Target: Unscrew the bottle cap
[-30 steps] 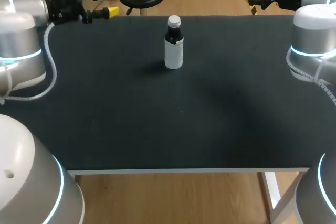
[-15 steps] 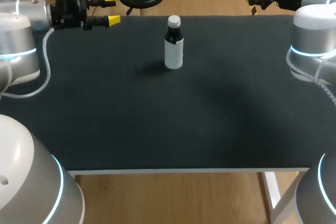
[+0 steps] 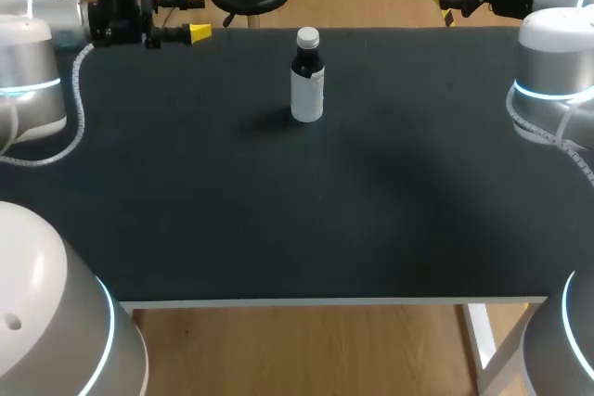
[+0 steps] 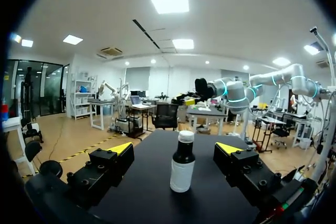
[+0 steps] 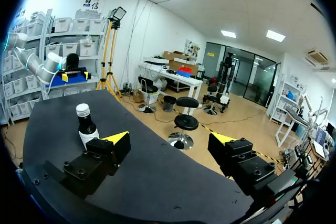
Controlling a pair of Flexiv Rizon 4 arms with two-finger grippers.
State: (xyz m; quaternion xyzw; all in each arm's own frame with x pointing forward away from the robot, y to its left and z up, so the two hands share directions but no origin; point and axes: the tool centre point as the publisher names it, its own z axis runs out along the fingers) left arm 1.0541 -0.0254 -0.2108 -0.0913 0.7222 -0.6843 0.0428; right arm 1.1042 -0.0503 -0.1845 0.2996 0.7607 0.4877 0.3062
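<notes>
**Q:** Where are your arms?
**A:** Level, either side of the bottle [image 3: 307, 90]. My left gripper [image 3: 196, 16] faces it, fingers wide apart and empty. My right gripper [image 5: 169, 139] also gapes empty.
**Q:** And the bottle?
**A:** Upright on the black table [image 3: 371, 210], well ahead, white cap [image 3: 307, 38] on. Its label's print is too small to read.

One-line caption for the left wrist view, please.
Open left gripper faces the upright, capped bottle, which stands ahead of it on the black table.
</notes>
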